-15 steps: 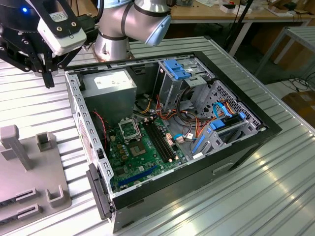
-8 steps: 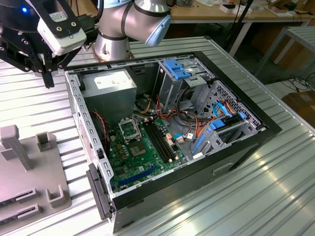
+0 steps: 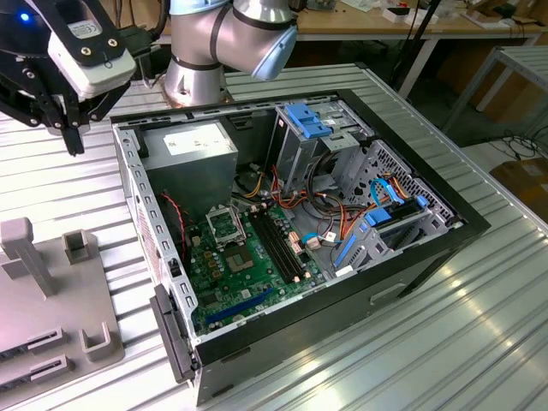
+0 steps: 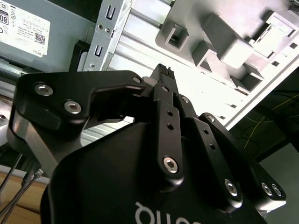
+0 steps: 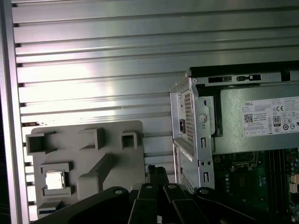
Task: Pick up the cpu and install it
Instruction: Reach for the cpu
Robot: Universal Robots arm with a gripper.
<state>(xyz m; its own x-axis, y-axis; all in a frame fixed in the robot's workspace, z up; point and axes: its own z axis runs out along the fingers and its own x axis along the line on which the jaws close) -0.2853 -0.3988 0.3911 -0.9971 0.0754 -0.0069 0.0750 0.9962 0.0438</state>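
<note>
The cpu (image 5: pixel 54 179) is silver-grey; the tray (image 5: pixel 93 154) is a plain matte grey. The desk (image 5: pixel 93 70) is bright silver with ribbed stripes. The end effector (image 4: pixel 163 73) is black with silver screws. The motherboard (image 3: pixel 231 274) is green, the case (image 3: pixel 300 342) black, and its drive clips (image 3: pixel 310 120) blue.

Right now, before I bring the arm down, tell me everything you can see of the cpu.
In the first wrist view the cpu is a small, thin square with a bright, plain silver-grey metal face. It lies flat, face up, seated in a square recess of the grey holder block, whose raised lips frame its edges. The block rests on the ribbed metal table, beside the open computer case. Nothing grips it: the end effector is apart from it, shut and empty.
</note>
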